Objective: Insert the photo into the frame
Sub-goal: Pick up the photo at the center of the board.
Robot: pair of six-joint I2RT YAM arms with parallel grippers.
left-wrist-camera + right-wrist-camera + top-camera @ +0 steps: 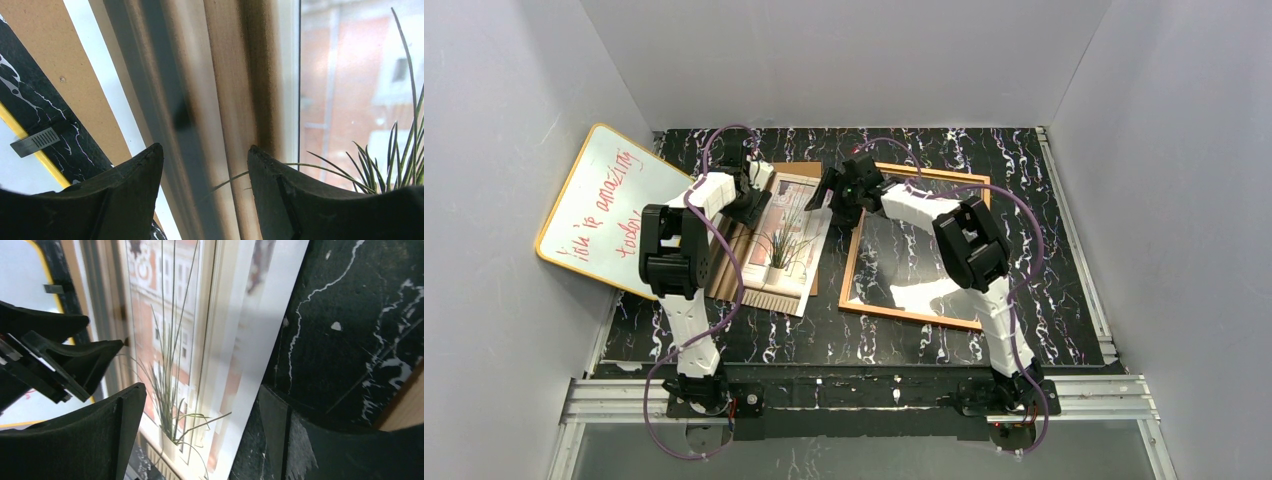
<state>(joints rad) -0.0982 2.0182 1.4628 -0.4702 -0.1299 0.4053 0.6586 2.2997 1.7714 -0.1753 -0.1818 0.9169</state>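
The photo (789, 245) lies face up on the table, left of the frame (911, 314); it shows a spiky plant by a window. My left gripper (762, 195) is open at the photo's far left corner, and in the left wrist view its fingertips straddle the printed curtain of the photo (350, 100). My right gripper (829, 195) is open at the photo's far right corner. In the right wrist view the right gripper (200, 390) spans the right edge of the photo (170, 340), one finger over the print and one over bare table. Neither gripper holds anything.
A brown backing board (724, 265) lies under the photo, showing along its left edge (45, 60). A yellow-edged whiteboard (609, 200) with red writing leans at the left wall. The frame's inside shows the marbled table (1044, 250) with a pale reflection. The frame's corner (407, 412) is near my right finger.
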